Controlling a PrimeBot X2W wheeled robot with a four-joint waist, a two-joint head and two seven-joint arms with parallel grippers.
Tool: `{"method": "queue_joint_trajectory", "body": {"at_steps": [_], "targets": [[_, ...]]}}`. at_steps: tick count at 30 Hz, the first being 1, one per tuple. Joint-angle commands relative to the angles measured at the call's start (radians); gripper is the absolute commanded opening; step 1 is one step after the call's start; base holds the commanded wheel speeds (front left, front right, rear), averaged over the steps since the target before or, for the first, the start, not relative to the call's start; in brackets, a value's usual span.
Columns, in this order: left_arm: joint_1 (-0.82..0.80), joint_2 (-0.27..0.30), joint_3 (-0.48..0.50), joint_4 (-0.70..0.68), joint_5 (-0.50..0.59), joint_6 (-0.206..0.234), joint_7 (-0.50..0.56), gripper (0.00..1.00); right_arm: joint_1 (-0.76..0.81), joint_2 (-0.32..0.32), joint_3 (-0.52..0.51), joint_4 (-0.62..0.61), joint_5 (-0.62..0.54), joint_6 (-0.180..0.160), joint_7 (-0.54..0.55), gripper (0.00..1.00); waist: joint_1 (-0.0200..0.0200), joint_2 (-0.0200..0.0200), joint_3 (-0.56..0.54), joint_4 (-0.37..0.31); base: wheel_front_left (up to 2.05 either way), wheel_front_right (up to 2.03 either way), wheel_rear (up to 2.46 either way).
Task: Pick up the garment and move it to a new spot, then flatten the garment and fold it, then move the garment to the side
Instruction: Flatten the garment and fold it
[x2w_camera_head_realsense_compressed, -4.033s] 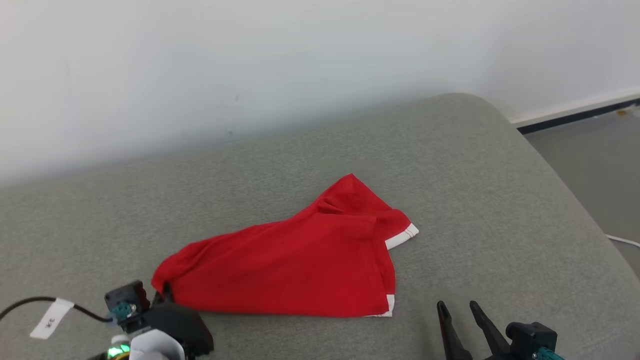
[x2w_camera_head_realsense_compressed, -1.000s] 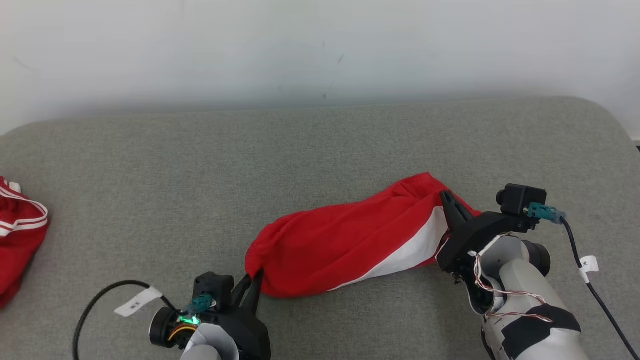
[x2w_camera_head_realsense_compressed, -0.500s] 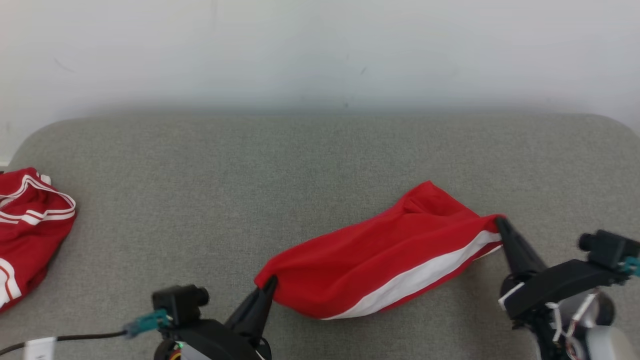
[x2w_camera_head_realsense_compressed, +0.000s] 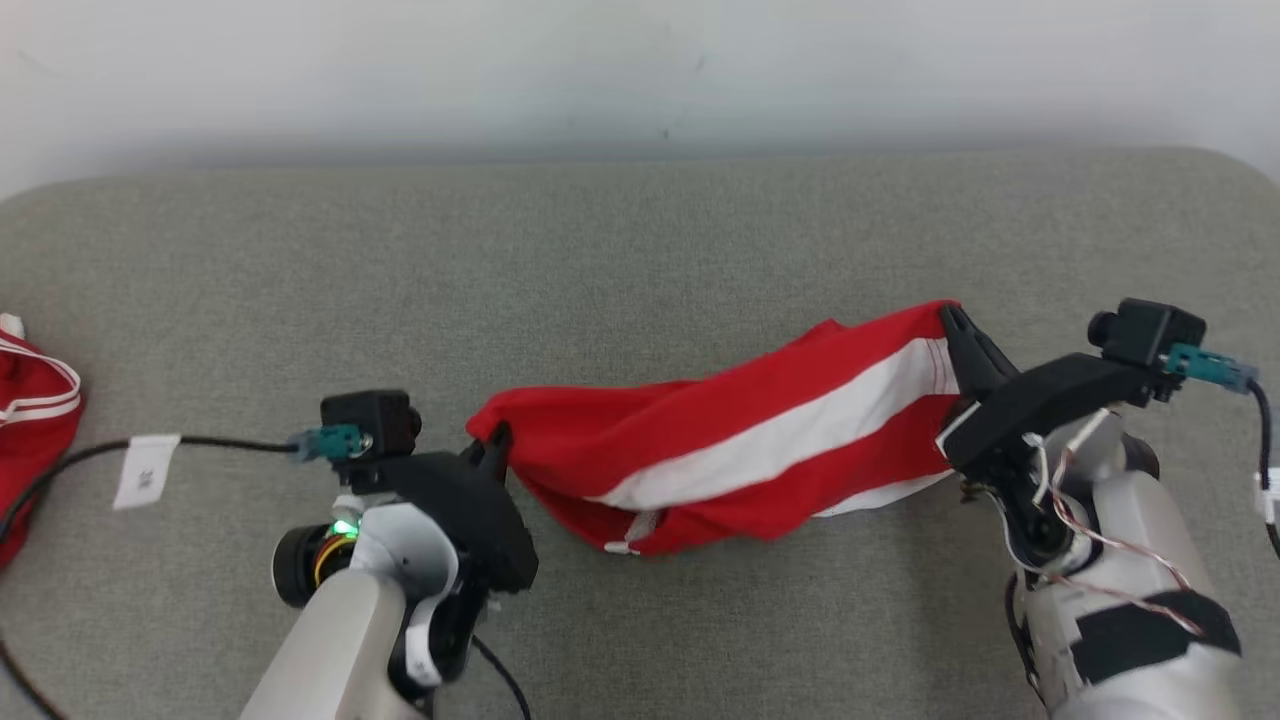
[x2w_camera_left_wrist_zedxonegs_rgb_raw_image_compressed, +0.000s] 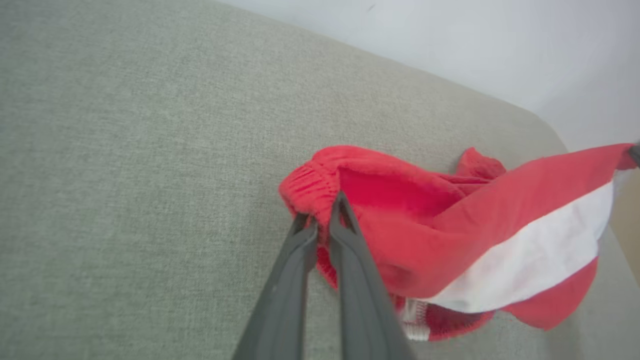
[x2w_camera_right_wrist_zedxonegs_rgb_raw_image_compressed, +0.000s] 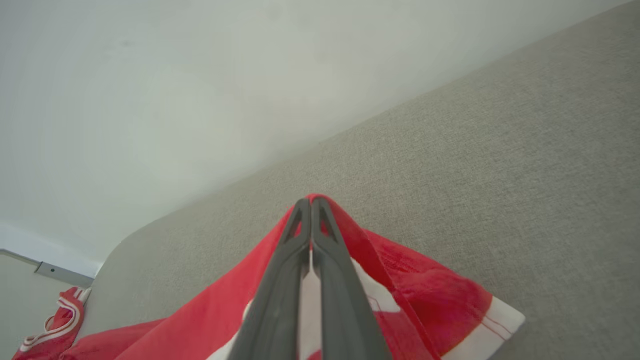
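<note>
Garment (x2w_camera_head_realsense_compressed: 760, 450), red with a white stripe, sags stretched over the grey cushion (x2w_camera_head_realsense_compressed: 640, 250), long axis from 9 to 2 o'clock; left claw (x2w_camera_head_realsense_compressed: 497, 442) clenches its waistband, right claw (x2w_camera_head_realsense_compressed: 952, 318) its hem.

A plain indoor room (home or lab, unclear): grey couch (x2w_camera_head_realsense_compressed: 640, 250), bare white wall (x2w_camera_head_realsense_compressed: 640, 70).

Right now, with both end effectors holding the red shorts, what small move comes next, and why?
Probably lower both ends onto the grey cushion, pulling apart: the left end effector and right end effector each pinch one end, and the shorts sag bunched between them.
</note>
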Motion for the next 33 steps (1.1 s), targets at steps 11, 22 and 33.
{"method": "queue_joint_trajectory", "body": {"at_steps": [11,22,33], "targets": [[-0.195,-0.052,-0.004,0.283,0.009,-0.016,-0.235,1.00,-0.258,0.000,-0.093,0.474,-0.123,-0.002,-0.322,1.00,-0.0001,-0.0001,0.051,0.021,0.00,0.00,0.00],[-0.119,-0.038,-0.013,0.369,0.026,-0.027,-0.431,1.00,-0.314,-0.003,-0.246,0.610,-0.265,-0.002,-0.508,1.00,-0.0001,-0.0001,-0.037,0.029,0.00,0.00,0.00],[0.024,-0.001,-0.105,0.342,0.071,-0.084,-0.419,1.00,-0.042,0.000,-0.079,0.357,-0.118,-0.002,-0.506,1.00,-0.0001,-0.0001,-0.129,-0.011,0.00,0.00,0.00]]}}
